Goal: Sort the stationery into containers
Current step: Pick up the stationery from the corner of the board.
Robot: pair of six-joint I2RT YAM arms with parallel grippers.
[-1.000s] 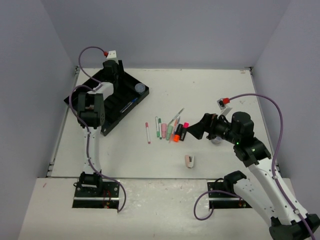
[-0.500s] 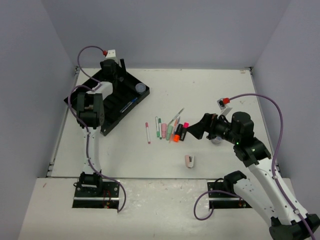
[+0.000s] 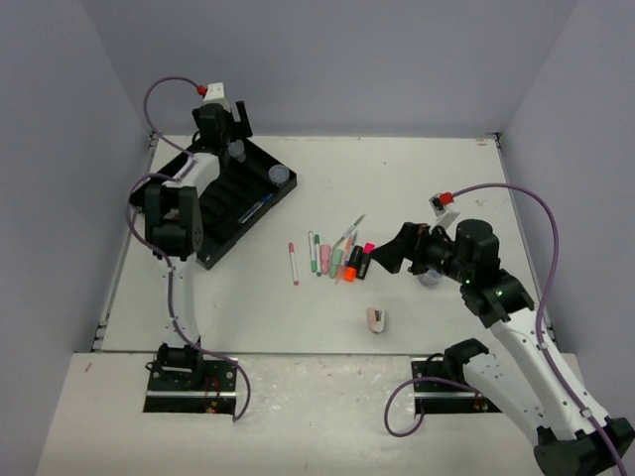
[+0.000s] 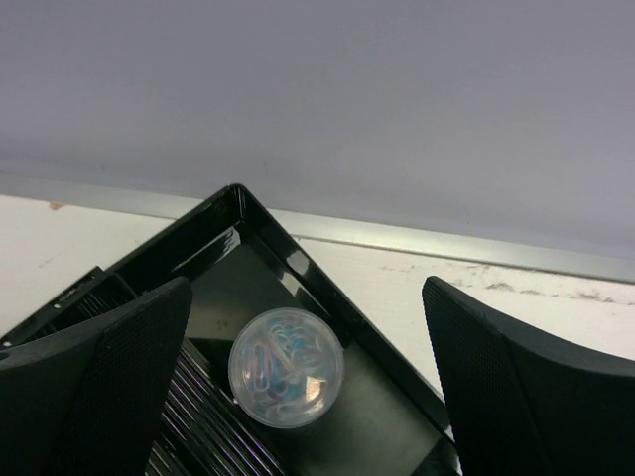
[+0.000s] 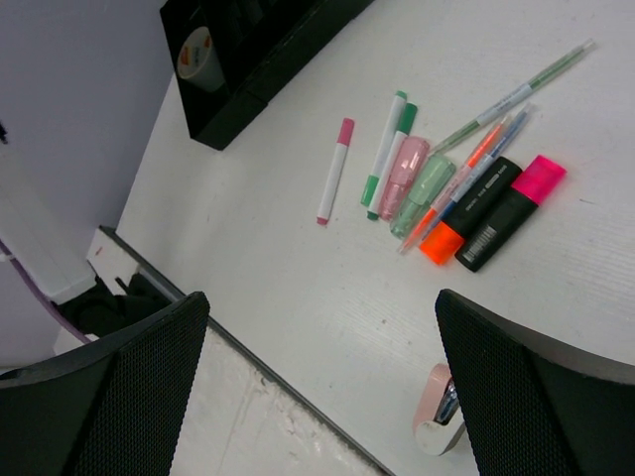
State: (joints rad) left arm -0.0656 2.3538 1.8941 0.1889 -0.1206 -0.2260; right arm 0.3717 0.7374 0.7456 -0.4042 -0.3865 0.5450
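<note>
The black divided tray (image 3: 230, 226) lies at the far left. My left gripper (image 3: 236, 133) is open above its far corner; in the left wrist view its open fingers (image 4: 109, 377) flank a clear round jar (image 4: 286, 367) of paper clips that rests in the tray (image 4: 298, 260) corner, also seen from above (image 3: 236, 150). A second jar (image 3: 281, 175) and a blue pen (image 3: 256, 209) lie in the tray. My right gripper (image 3: 384, 260) is open and empty beside the row of pens and markers (image 3: 332, 258), (image 5: 437, 188). The pink-white stapler (image 3: 377, 318) lies nearer, also in the right wrist view (image 5: 437, 412).
A third jar (image 3: 429, 279) sits partly under my right wrist. A tape ring (image 5: 201, 58) stands in the tray in the right wrist view. A single pink pen (image 3: 293, 263) lies left of the row. The table's near edge (image 5: 248, 357) runs below the pens.
My left gripper has drawn back and up towards the far wall, uncovering the jar in the tray's far corner. My right arm has barely moved.
</note>
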